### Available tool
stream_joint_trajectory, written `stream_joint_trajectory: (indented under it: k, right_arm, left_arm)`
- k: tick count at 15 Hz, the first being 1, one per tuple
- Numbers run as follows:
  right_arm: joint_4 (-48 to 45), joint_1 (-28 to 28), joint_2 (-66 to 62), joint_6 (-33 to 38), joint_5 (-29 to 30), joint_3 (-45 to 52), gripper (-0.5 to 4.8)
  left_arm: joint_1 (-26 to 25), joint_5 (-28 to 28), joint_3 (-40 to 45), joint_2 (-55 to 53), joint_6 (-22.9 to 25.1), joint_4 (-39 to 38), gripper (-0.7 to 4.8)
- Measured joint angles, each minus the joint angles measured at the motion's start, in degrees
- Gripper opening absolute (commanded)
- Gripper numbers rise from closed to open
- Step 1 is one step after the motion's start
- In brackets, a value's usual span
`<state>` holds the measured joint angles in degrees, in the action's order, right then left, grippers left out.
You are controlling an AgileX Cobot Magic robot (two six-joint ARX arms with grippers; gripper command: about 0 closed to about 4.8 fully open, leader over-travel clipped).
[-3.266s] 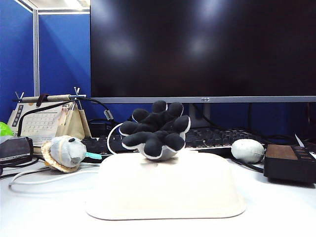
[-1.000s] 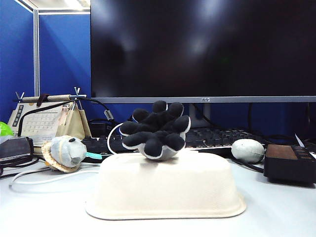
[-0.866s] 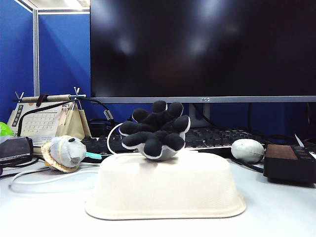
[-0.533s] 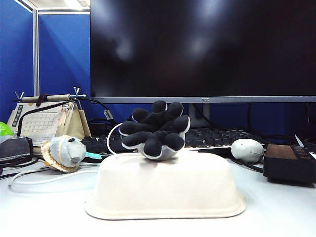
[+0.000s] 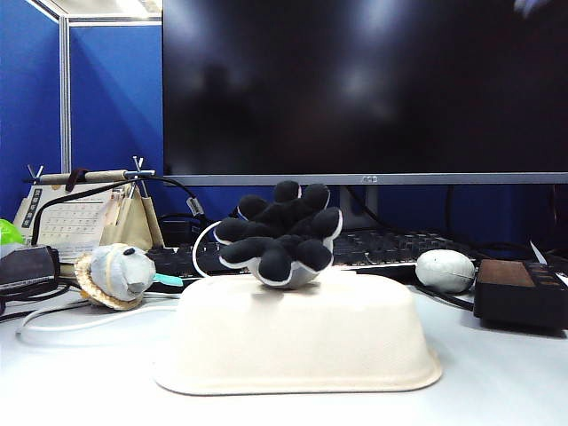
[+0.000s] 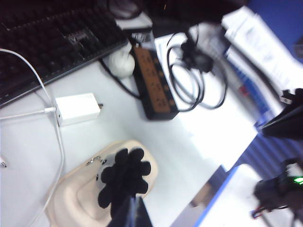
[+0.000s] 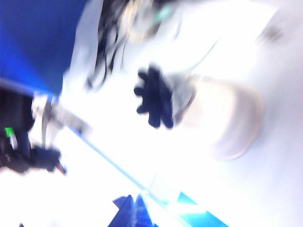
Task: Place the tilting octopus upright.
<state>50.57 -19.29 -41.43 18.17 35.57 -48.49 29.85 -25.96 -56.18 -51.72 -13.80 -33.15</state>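
One octopus [image 5: 280, 232] is lying tipped on the upturned pulp tray [image 5: 297, 342], black undersides showing. Both pincers are hanging above, pressed together. Gripping its dome should be safest.

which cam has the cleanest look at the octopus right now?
Exterior view: the octopus is sharp and centred, tipped on the upturned cream tray, black undersides facing the camera. The left wrist view shows it from above, small, partly behind the left gripper. The right wrist view gives only a motion-blurred dark shape.
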Motion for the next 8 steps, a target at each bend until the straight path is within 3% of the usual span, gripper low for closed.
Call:
stream_joint_trajectory:
  k: [3, 8]
  right_arm:
    - [-9.0, -5.1, -1.3, 0.0, 0.0, 9.0, 0.53]
    - [-15.2, -6.4, -7.3, 0.2, 0.2, 10.7, 0.68]
  left_arm:
    - [6.1, 11.9, 0.0, -2.1, 1.4, 0.2, 0.21]
    - [9.8, 13.1, 0.0, -10.7, 1.7, -1.8, 0.22]
